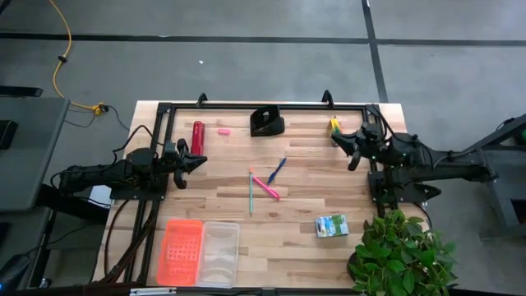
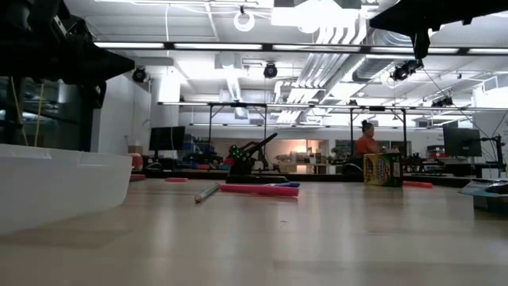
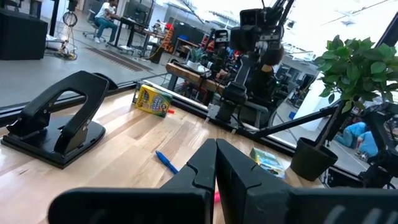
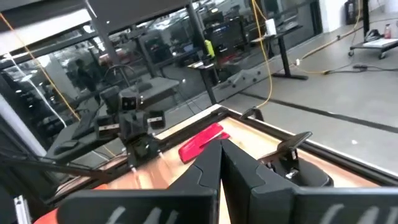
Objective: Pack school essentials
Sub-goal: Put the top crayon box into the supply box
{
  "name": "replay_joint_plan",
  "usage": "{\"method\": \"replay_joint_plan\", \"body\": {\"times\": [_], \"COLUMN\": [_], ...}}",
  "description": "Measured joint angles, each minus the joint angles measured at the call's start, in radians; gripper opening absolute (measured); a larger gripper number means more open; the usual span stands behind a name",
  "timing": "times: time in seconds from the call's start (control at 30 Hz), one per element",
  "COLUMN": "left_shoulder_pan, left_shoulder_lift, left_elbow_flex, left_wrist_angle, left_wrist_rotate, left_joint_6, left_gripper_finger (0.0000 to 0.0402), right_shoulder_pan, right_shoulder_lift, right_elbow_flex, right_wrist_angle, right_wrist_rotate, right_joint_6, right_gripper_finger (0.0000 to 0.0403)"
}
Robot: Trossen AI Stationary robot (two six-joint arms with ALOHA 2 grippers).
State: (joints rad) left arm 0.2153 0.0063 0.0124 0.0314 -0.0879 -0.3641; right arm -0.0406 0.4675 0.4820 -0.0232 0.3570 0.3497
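Nearest the low camera stood a clear plastic bin (image 2: pixel 55 187), beside an orange tray (image 1: pixel 180 251) at the table's (image 1: pixel 304 247) six o'clock edge. Pink, green and blue pens (image 1: pixel 265 182) lay at centre, the small green-and-white box (image 1: pixel 331 225) toward four o'clock, the crayon box (image 1: pixel 334 126) at one o'clock and the pink eraser (image 1: pixel 221 129) at eleven. Both arms hovered with fingers pressed together, holding nothing: left gripper (image 1: pixel 197 161) at nine o'clock, right gripper (image 1: pixel 343 141) beside the crayon box

1. Middle's blocked a bit: pink pen (image 1: pixel 266 187), green pen (image 1: pixel 251 191) and blue pen (image 1: pixel 276 171) lie bunched together.
2. Black hole punch (image 1: pixel 267 121) and red stapler (image 1: pixel 197 136) crowd the far edge.
3. Wide open wood between the pens and the small green-and-white box (image 1: pixel 331 225).
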Motion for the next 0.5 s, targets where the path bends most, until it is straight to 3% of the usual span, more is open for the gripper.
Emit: {"method": "replay_joint_plan", "body": {"times": [0.1,0.2,0.3,0.5], "left_shoulder_pan": [0.0,0.008,0.009,0.009], "left_shoulder_lift": [0.001,0.028,0.076,0.278], "left_elbow_flex": [-0.001,0.0,0.052,0.345], "left_wrist_angle": [0.063,0.316,0.441,0.167], "left_wrist_rotate": [-0.013,-0.094,-0.074,-0.073], "left_joint_6": [-0.065,-0.113,-0.047,0.081], "left_gripper_finger": [0.0,0.0,0.0,0.0], "right_shoulder_pan": [0.0,0.0,0.0,0.0], "right_shoulder_lift": [0.0,-0.002,-0.002,-0.002], "right_elbow_flex": [-0.006,-0.006,-0.006,-0.006], "right_wrist_angle": [-0.003,-0.009,0.022,0.115], "right_wrist_rotate": [0.0,0.0,-0.002,-0.001], "right_joint_6": [0.003,0.013,0.026,-0.005], "right_gripper_finger": [0.0,0.0,0.0,0.0]}}
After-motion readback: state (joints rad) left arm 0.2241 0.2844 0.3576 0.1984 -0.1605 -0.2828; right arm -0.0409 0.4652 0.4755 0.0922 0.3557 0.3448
